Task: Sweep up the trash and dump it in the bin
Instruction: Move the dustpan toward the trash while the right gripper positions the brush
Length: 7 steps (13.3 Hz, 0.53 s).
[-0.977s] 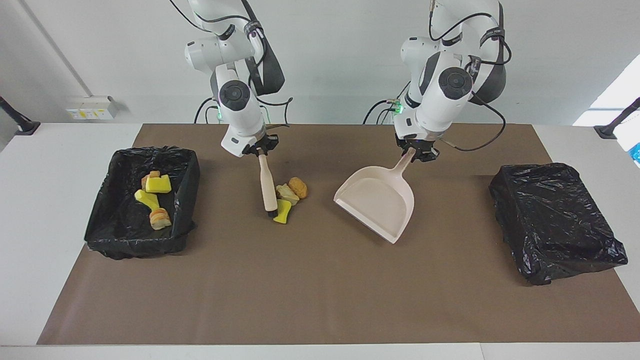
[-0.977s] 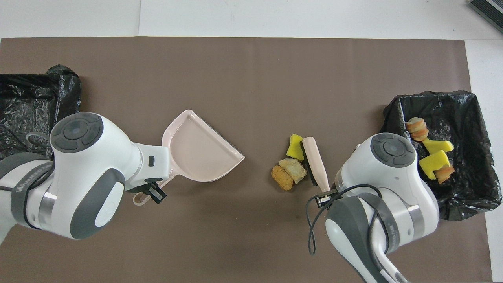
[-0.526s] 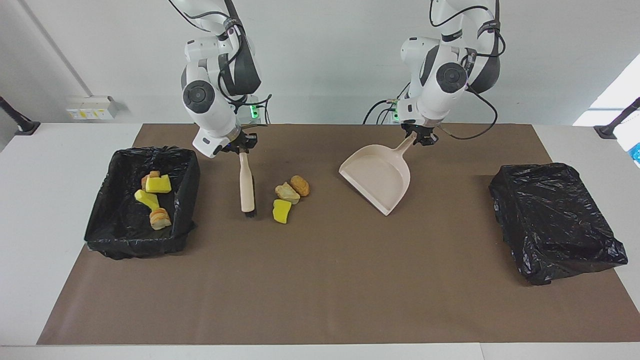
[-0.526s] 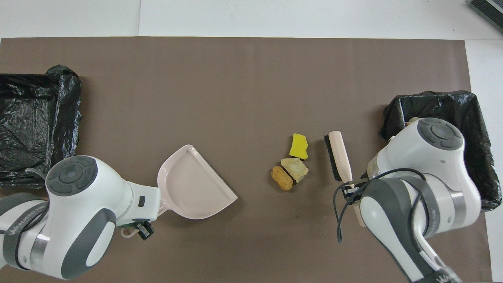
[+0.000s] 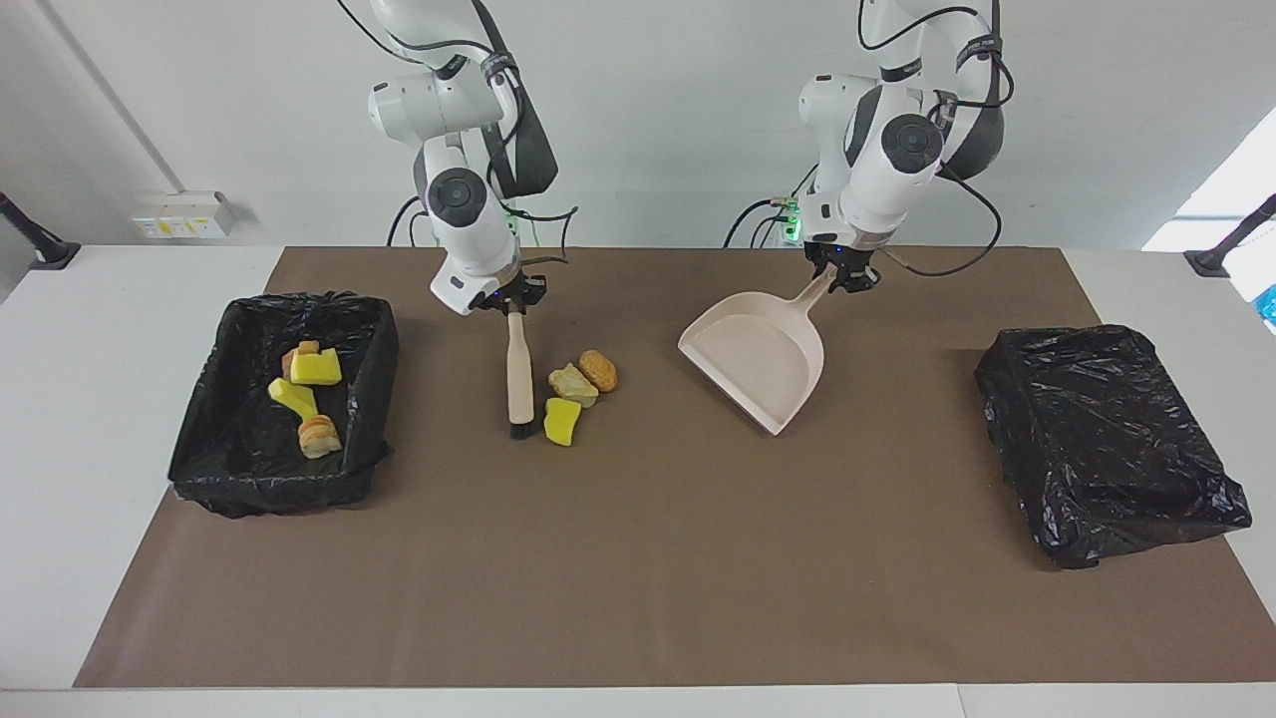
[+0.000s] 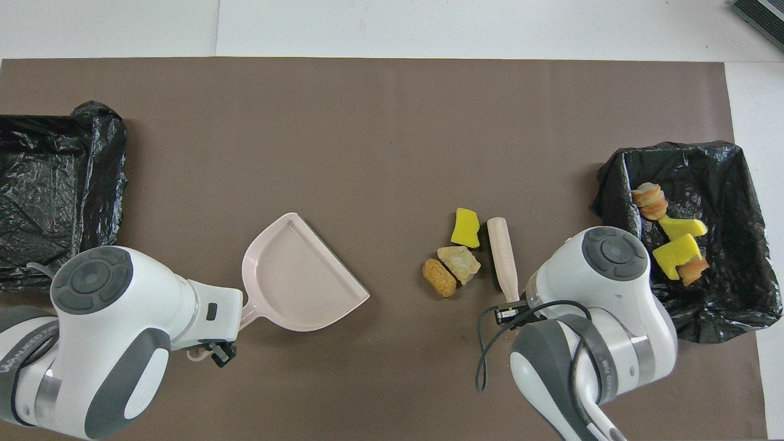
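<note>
On brown mat, right fingers (image 5: pixel 514 302) gripping brush (image 5: pixel 518 377) beside trash (image 5: pixel 576 392), left fingers (image 5: pixel 843 280) gripping dustpan (image 5: pixel 758 357)

bright even overhead light, soft short shadows, sharp focus, glare on bin liner (image 5: pixel 1107 429)

Plain white wall (image 5: pixel 648 120), white table (image 5: pixel 90 399)

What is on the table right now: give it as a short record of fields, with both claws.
loose trash: three chunks on the brown mat, beside the brush's bristles
binned trash: four pieces in the bin at the right arm's end
other bin: at the left arm's end
right claw: shut on brush
left claw: shut on dustpan
</note>
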Each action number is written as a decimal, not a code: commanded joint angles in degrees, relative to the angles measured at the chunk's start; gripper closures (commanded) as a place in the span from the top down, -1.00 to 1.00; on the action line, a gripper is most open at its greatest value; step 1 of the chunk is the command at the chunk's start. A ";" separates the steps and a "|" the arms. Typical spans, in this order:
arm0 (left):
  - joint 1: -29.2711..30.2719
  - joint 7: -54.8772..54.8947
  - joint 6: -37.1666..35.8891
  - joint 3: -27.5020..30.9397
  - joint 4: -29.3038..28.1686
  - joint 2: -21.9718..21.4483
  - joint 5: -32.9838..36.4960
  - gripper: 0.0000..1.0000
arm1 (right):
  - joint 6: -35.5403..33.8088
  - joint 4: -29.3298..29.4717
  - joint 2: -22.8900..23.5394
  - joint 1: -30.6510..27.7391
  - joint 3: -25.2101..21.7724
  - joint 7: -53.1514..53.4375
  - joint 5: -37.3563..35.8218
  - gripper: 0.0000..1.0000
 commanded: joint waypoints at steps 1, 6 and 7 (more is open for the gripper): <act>0.90 1.44 2.21 -0.35 -1.12 -1.87 -0.47 -1.00 | 1.97 -0.64 0.73 2.09 0.16 2.52 1.68 -1.00; -0.59 7.89 7.39 -0.44 -1.73 -1.69 -0.47 -1.00 | 3.02 -0.64 0.82 2.27 0.16 3.50 1.94 -1.00; -1.21 12.29 8.19 -0.44 -1.74 -1.69 -0.47 -1.00 | 3.02 -0.64 0.82 2.18 0.16 3.50 1.94 -1.00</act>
